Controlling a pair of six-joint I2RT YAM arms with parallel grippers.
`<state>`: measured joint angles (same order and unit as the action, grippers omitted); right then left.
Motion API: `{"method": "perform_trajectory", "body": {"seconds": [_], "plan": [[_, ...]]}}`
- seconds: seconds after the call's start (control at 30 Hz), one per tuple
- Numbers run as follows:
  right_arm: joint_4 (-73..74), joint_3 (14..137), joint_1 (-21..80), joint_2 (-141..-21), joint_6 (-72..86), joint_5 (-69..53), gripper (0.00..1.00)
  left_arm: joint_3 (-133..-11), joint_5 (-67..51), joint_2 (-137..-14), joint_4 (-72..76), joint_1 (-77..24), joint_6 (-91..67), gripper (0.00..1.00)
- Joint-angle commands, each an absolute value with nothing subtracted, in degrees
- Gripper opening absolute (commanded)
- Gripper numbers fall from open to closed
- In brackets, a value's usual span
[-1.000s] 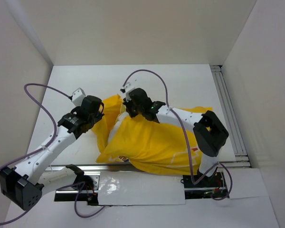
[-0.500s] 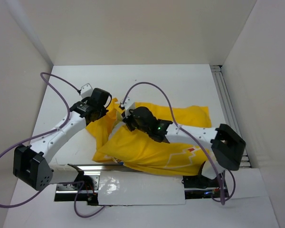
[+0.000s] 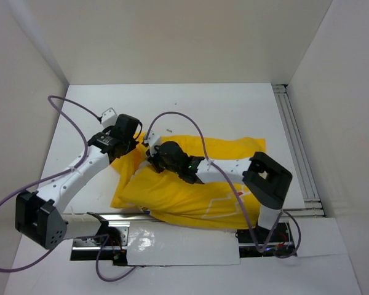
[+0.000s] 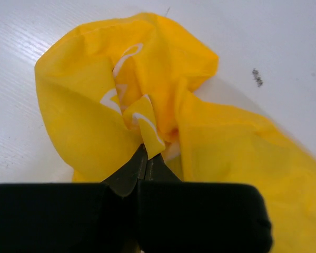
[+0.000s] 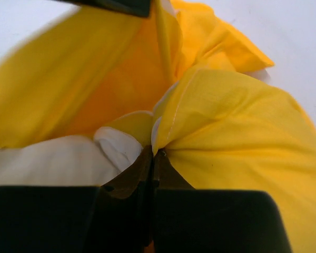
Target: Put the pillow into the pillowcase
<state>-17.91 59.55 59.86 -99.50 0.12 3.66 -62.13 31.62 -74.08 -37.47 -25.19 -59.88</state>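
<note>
1 pillowcase (image 3: 184,196), 1 white pillow (image 5: 42,161) seemingly inside, 2 grips, left fingers (image 4: 127,176) and right fingers (image 5: 131,176) pinching pillowcase cloth

A white table (image 3: 234,104) is spread beneath the right pincer (image 3: 152,158). Plain white walls (image 3: 190,37) are raised beyond it and on both sides. A metal rail (image 3: 297,147) is fixed well to its right.

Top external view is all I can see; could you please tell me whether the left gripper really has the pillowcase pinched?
Observer: Yes, the left gripper is shut on a bunched fold of the pillowcase.
Operator: Thank you. And the right gripper?
Observer: The right gripper is shut on the hemmed edge of the opening.
Operator: Is the pillow inside?
Observer: White pillow shows within the opening, left of that grip.
</note>
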Motion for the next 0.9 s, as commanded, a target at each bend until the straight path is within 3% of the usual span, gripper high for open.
{"method": "perform_trajectory", "body": {"seconds": [0.0,0.27,0.5,0.6,0.63,0.67,0.7,0.73,0.83,0.87], "plan": [[-8.80,63.00,62.93,-107.19,3.25,3.14,0.00,-62.76,36.47,-64.03,-22.51,-23.99,-58.98,0.00],[5.43,78.30,54.77,-119.27,16.33,30.03,0.00,-56.95,31.91,-47.56,-15.64,-24.52,-50.37,0.00],[-1.03,81.48,45.27,-116.20,22.08,29.81,0.00,-54.41,24.17,-47.28,-14.41,-24.52,-45.79,0.00],[-6.06,81.55,42.20,-114.61,16.21,23.60,0.14,-52.31,23.56,-50.35,-14.41,-24.52,-47.19,0.00],[-5.02,84.96,39.84,-114.61,15.04,20.07,0.25,-52.30,23.55,-51.41,-13.80,-24.52,-47.20,0.00],[-3.18,86.82,38.86,-114.61,13.99,16.12,0.51,-51.69,23.55,-53.68,-13.80,-24.52,-47.89,0.00],[0.06,88.23,37.98,-114.61,10.32,6.86,0.62,-51.68,22.95,-54.92,-13.80,-24.52,-47.90,0.00],[1.65,89.03,37.45,-113.65,9.41,3.90,0.68,-51.68,22.94,-56.15,-12.84,-24.52,-47.90,0.00],[3.52,84.39,37.44,-108.74,6.86,-4.73,0.99,-52.90,23.47,-61.33,-11.43,-24.52,-47.37,0.00],[3.52,82.37,38.05,-105.15,6.86,-6.92,0.99,-53.69,23.99,-62.74,-11.95,-24.52,-47.37,0.00]]}}
